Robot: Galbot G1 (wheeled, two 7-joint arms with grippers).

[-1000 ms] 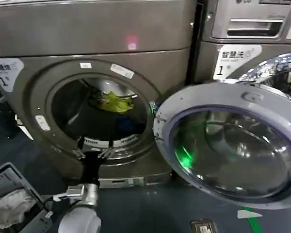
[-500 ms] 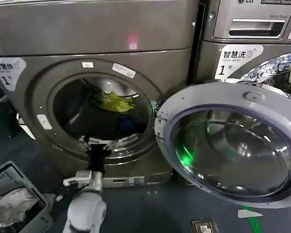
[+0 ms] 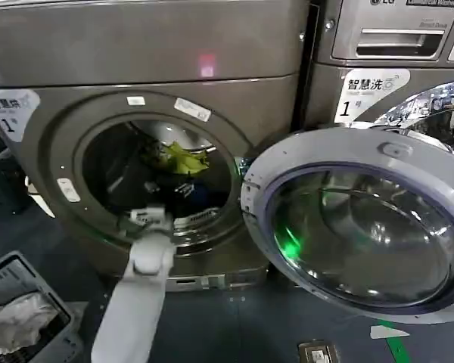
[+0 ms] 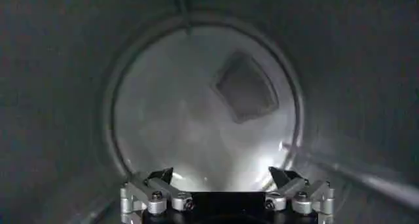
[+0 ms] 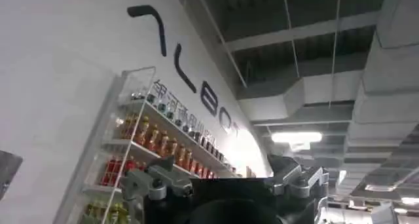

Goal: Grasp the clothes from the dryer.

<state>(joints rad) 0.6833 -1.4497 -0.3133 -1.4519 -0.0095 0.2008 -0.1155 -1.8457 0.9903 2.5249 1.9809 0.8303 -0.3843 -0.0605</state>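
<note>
Closest to the camera, down at the lower left of the head view, there's a grey basket [image 3: 15,276] on the floor with a pale cloth [image 3: 13,324] bunched up in it. Just right of that, the left arm runs up from the bottom edge and pokes through the porthole of the dryer [image 3: 136,53], so the left claw [image 3: 153,198] sits inside the opening, just past the lower rim. From the left wrist view the left claw [image 4: 222,179] is spread wide with nothing between its fingers [image 4: 152,187], looking down the bare drum at the back wall.

The dryer's round door [image 3: 359,227] hangs swung open to the right, glass facing us.

Deeper in the drum, the yellow-green garment [image 3: 183,159] sits toward the upper back, and the dark navy garment [image 3: 200,193] lies below it. The claw isn't touching either one.

The right claw [image 5: 226,179] points up at a ceiling and a shelf of bottles [image 5: 141,156]; its fingers look spread apart, empty.
</note>
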